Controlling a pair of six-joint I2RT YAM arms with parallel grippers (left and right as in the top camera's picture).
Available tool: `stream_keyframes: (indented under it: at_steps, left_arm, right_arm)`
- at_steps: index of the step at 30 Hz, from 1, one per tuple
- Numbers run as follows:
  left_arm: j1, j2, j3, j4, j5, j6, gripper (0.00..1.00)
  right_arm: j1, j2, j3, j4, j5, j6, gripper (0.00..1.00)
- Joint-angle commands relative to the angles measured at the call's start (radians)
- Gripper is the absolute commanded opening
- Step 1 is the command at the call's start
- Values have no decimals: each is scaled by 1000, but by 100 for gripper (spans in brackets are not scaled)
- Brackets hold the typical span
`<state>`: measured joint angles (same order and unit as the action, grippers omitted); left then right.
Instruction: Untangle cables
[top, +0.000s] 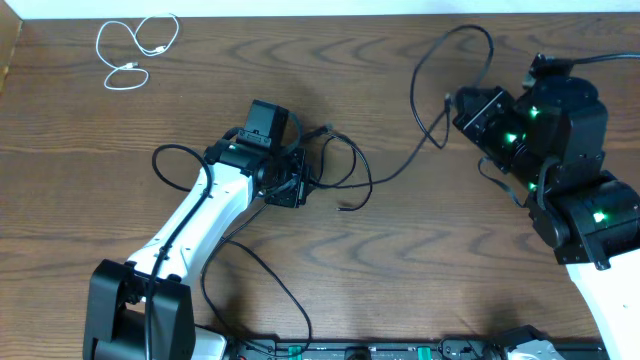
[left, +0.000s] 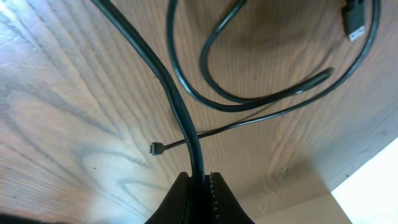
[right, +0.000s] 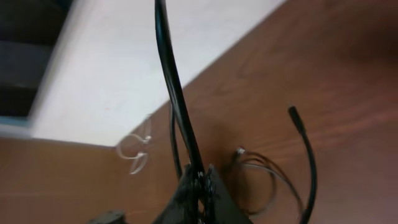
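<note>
Left gripper (left: 199, 178) – jaws pinched shut on a black cable (left: 180, 106) that runs up from between the fingertips and leaves the left wrist view at its top edge. Beside it on the table (left: 68, 124) lie more black loops, a thin lead ending in a small plug (left: 155, 148), and a larger plug (left: 354, 22) cut off by the frame top.

Right gripper (right: 200, 177) – closed on a black cable (right: 174, 81) that rises out of frame. This view is blurred, and the fingertips are hard to separate from the cord.

Overhead: the black tangle (top: 340, 175) sits mid-table just beside the left gripper (top: 290, 185), and one strand loops on to the right gripper (top: 465, 110). Possibly both hold the same cord; the crossings are too fine to trace.

White cable (top: 137, 52) lies loosely coiled at the far left corner, well apart from the rest.
</note>
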<state>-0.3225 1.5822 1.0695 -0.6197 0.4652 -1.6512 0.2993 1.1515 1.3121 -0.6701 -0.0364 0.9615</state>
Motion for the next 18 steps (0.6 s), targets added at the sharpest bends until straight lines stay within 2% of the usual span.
stream_keyframes:
  at_steps: [1, 5, 7, 9, 14, 15, 16, 18]
  left_arm:
    - [2, 4, -5, -10, -14, 50, 8]
    - [2, 4, -5, -12, -32, 249, 8]
    - [2, 4, -5, -11, -32, 356, 8]
    - [2, 3, -3, -8, -31, 439, 7]
    - [2, -20, 52, -61, -5, 605, 7]
    - [2, -29, 77, -89, -11, 636, 7]
    - [2, -39, 106, -119, -19, 674, 7]
    - [1, -55, 187, -207, -63, 739, 8]
  right_arm:
    - [-4, -6, 16, -58, 130, -16, 1]
    - [-4, -6, 16, -157, 232, -40, 1]
    - [-4, -4, 16, -180, 241, -93, 10]
    - [-4, -1, 16, -193, 240, -140, 28]
    - [-4, 5, 16, -240, 240, -220, 87]
    - [-4, 6, 16, -250, 240, -220, 94]
    - [-4, 8, 16, -263, 240, -219, 98]
    - [-4, 12, 16, -286, 240, -219, 99]
